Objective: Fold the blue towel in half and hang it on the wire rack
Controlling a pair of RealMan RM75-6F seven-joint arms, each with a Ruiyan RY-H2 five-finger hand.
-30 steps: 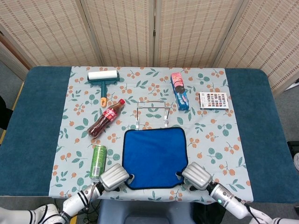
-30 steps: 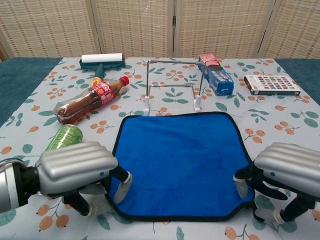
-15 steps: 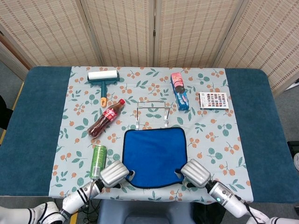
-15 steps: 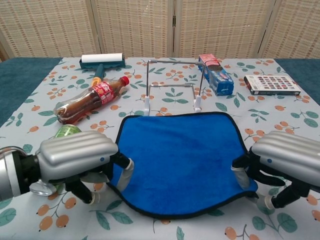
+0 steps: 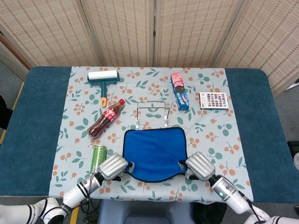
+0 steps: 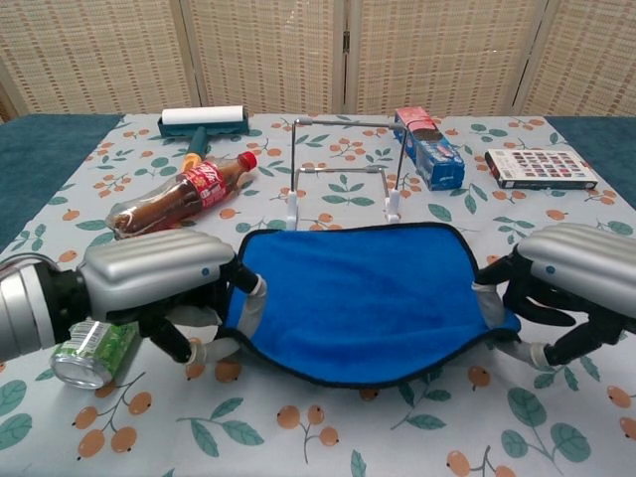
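The blue towel (image 6: 363,298) lies on the flowered tablecloth (image 5: 210,135) just in front of the wire rack (image 6: 341,169), its far edge flat on the cloth and its near edge lifted off the table. The left hand (image 6: 159,288) pinches the near left corner of the towel, fingers curled around the hem, and the right hand (image 6: 566,288) pinches the near right corner the same way. Between the 2 hands the raised near edge sags in a shallow curve. In the head view the towel (image 5: 154,153) shows as a shortened blue patch with the left hand (image 5: 113,166) and right hand (image 5: 200,165) at its 2 near corners.

The rack stands upright in the middle of the table, its feet right at the towel's far edge. A green can (image 6: 94,348) lies on its side just under the left hand. A cola bottle (image 6: 179,197) lies tilted to the left of the rack, its red cap toward the rack. Behind it rests a lint roller (image 6: 204,121) with a white roll and teal handle. To the right of the rack lies a pink and blue cookie packet (image 6: 427,147), and further right a flat box (image 6: 542,167) with a grid of coloured squares on its lid. Woven screens (image 5: 154,28) stand behind the table
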